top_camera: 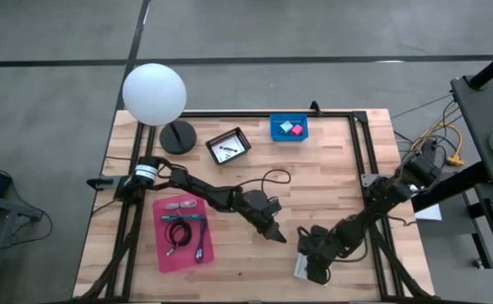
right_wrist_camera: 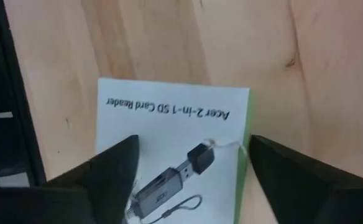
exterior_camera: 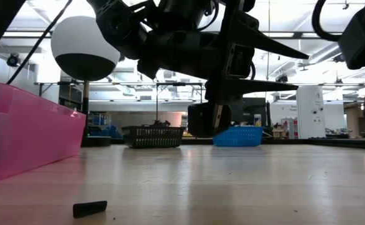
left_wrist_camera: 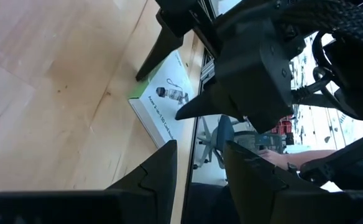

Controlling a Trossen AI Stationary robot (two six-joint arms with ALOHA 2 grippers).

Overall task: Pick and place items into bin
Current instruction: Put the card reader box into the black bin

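A white printed packet [right_wrist_camera: 169, 118] with a green edge lies flat on the wooden table near its near edge [top_camera: 300, 268]. My right gripper [right_wrist_camera: 192, 140] hovers over it, open, with one finger over the packet's printed face and the other just beyond its green edge; I cannot tell whether they touch it. My left gripper [top_camera: 275, 231] is open at mid-table just left of the right one, and its wrist view looks at the packet [left_wrist_camera: 160, 106]. The pink bin [top_camera: 183, 232] holds coiled cables [top_camera: 177, 230] and a teal pen [top_camera: 187, 217]. A pink cube [top_camera: 297, 130] and a pale teal cube [top_camera: 285, 127] sit in a blue bin [top_camera: 289, 128].
A black mesh basket [top_camera: 228, 145] and a white globe lamp [top_camera: 154, 93] on a round base stand at the far left. A black cable [top_camera: 272, 179] loops at mid-table. A small black object [exterior_camera: 90, 208] lies close to the near edge. Black frame rails [top_camera: 360, 160] border the table.
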